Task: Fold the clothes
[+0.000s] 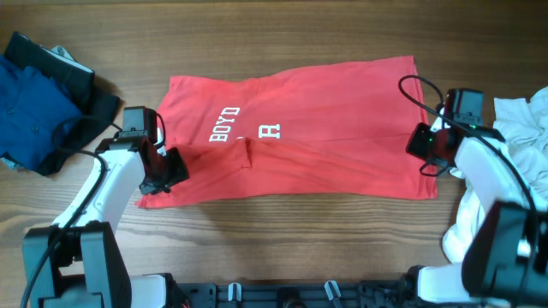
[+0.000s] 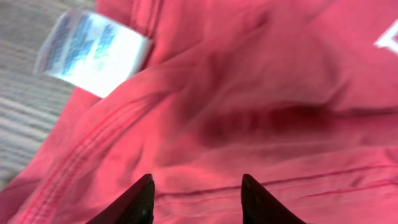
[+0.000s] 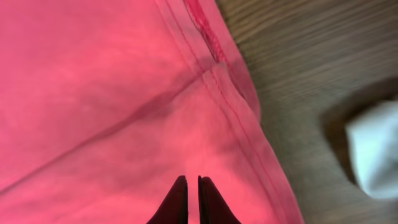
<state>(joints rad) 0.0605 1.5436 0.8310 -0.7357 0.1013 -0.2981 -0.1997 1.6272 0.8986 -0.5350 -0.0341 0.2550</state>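
Observation:
The clothes, a red T-shirt (image 1: 325,128) with white lettering, lie folded into a long band across the middle of the wooden table. My left gripper (image 1: 171,167) hovers over the band's left end and is open, its two fingertips apart above wrinkled red cloth (image 2: 249,93) with nothing between them (image 2: 198,180). A white care label (image 2: 93,53) sticks out at the shirt's edge. At the right end, near the hem (image 3: 242,118), my right gripper (image 1: 425,141) is shut, its tips (image 3: 192,180) almost touching over the red cloth. No fold shows pinched between them.
A dark blue garment pile (image 1: 34,98) lies at the far left of the table. White clothing (image 1: 527,128) is heaped at the right edge, close to my right arm, and a corner of the white clothing (image 3: 373,149) shows in the right wrist view.

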